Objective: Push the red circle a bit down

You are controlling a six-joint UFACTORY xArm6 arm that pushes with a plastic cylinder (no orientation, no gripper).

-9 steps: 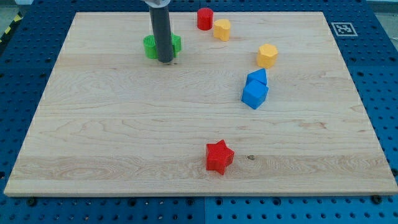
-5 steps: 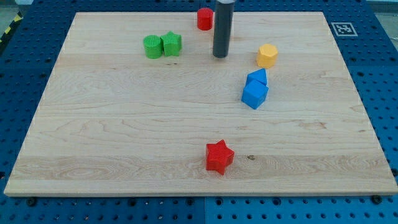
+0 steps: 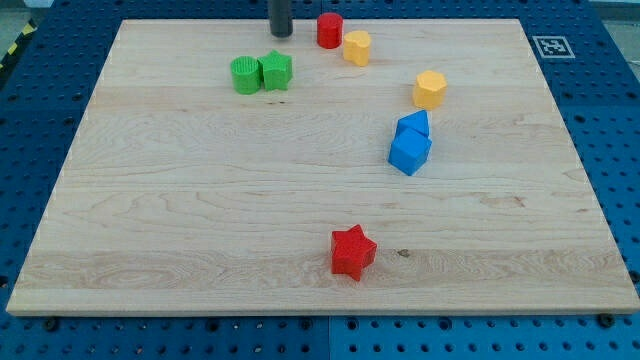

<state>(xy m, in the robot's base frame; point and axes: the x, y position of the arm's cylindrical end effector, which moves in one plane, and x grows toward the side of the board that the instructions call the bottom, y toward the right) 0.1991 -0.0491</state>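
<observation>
The red circle [image 3: 329, 30] stands near the top edge of the wooden board [image 3: 200, 200], just left of a yellow block [image 3: 357, 47]. My tip [image 3: 281, 35] is at the view's top, a short way left of the red circle and apart from it. It is above and slightly right of the green pair.
A green circle [image 3: 244, 75] and a green block [image 3: 275, 71] sit touching at the upper left. A yellow hexagon [image 3: 430, 89] lies right of centre, with two blue blocks [image 3: 410, 143] touching below it. A red star [image 3: 352, 251] lies near the bottom edge.
My tip moved from the green blocks rightwards to in front of the yellow block, then back up and left to the top edge beside the red circle. No block has moved.
</observation>
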